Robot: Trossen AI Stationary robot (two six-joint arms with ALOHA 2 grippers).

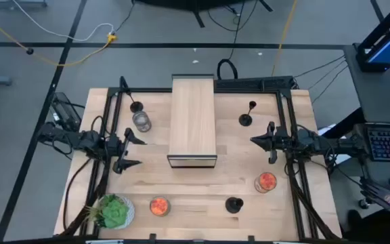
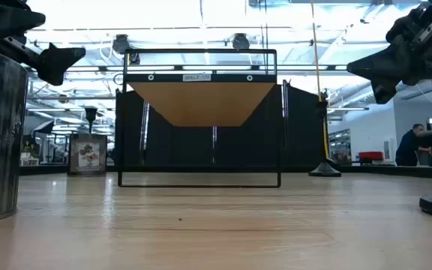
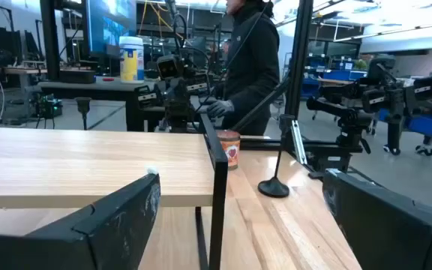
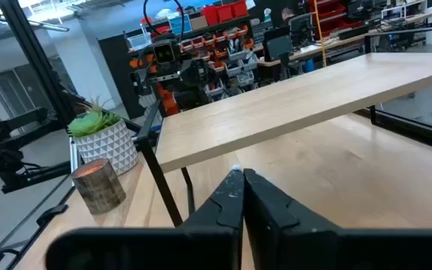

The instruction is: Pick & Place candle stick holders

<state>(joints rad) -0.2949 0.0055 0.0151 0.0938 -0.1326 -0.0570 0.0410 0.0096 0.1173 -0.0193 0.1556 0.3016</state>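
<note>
Three black candle stick holders stand on their round bases on the wooden table. A tall one (image 1: 135, 106) is at the far left, a tall one (image 1: 247, 115) at the far right, also in the left wrist view (image 3: 276, 180), and a tall one (image 1: 233, 204) near the front edge. My left gripper (image 1: 135, 150) is open and empty at the table's left, beside the wooden shelf (image 1: 193, 118); its fingers show wide apart in its wrist view (image 3: 250, 225). My right gripper (image 1: 261, 144) is shut and empty at the table's right, its fingertips together (image 4: 242, 187).
The raised wooden shelf (image 2: 201, 101) on a black frame fills the table's middle. A glass jar (image 1: 141, 122) stands by the far-left holder. Orange candles (image 1: 158, 206) (image 1: 266, 181) and a potted plant (image 1: 114, 211) stand near the front. A person (image 3: 253, 60) stands beyond the table.
</note>
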